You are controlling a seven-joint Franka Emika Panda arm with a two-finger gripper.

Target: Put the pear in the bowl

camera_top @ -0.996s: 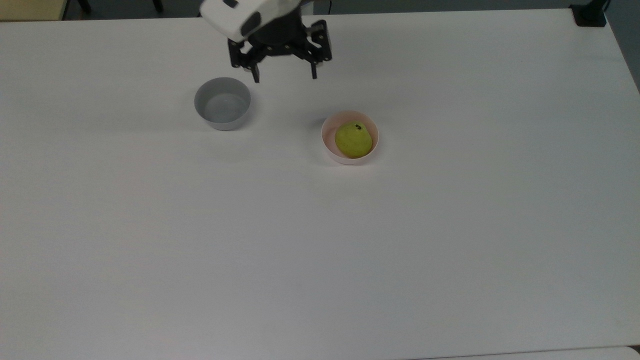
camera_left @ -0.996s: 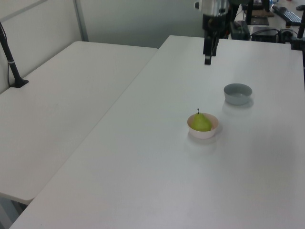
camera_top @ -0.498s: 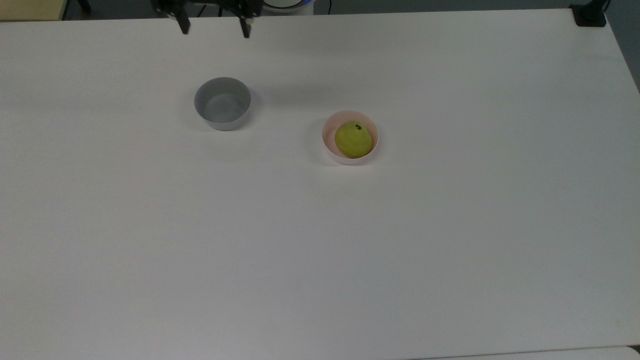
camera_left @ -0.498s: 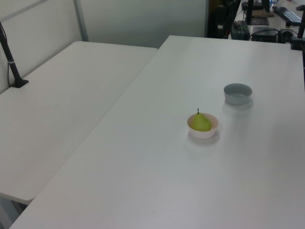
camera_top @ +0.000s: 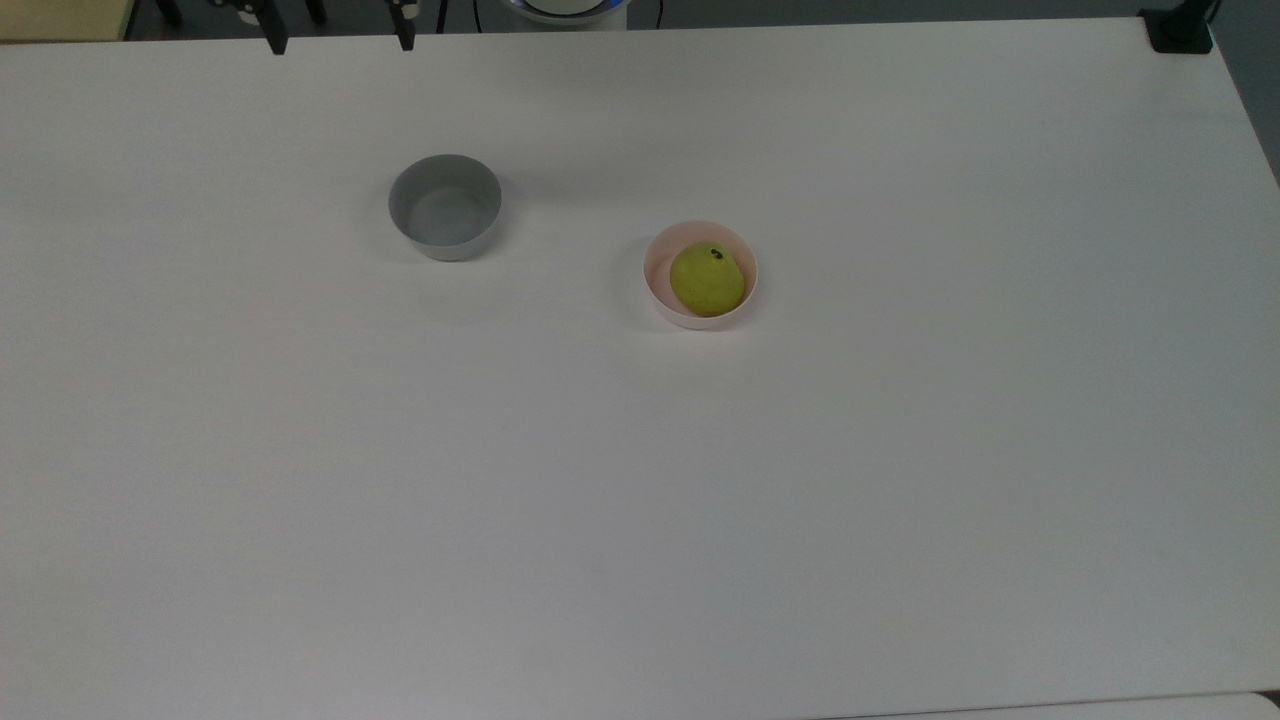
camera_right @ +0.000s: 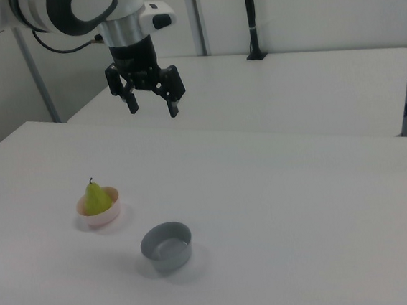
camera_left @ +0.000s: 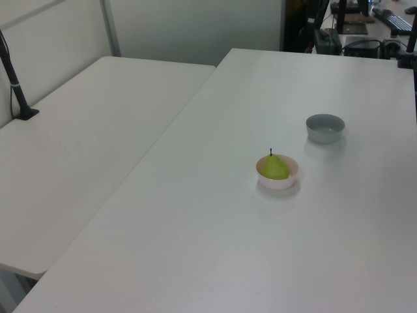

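The yellow-green pear [camera_top: 707,279] [camera_left: 275,167] [camera_right: 97,199] sits upright inside the pale pink bowl [camera_top: 655,290] [camera_left: 280,182] [camera_right: 103,218], its dark stem pointing up. My gripper [camera_right: 153,110] hangs high above the table, far from the bowl, open and with nothing between its fingers. In the top view its two fingertips [camera_top: 274,45] poke in at the upper edge, and the gripper [camera_top: 336,44] is up and to the left of the grey bowl.
A grey bowl [camera_top: 444,206] [camera_left: 324,128] [camera_right: 167,247] stands empty on the white table [camera_top: 640,500], apart from the pink one. A second white table [camera_left: 85,143] adjoins it, with a black pole [camera_right: 250,18] clamped at its far side.
The open gripper has risen and moved away toward the top view's upper left, leaving the left view. The pear and both bowls have stayed put.
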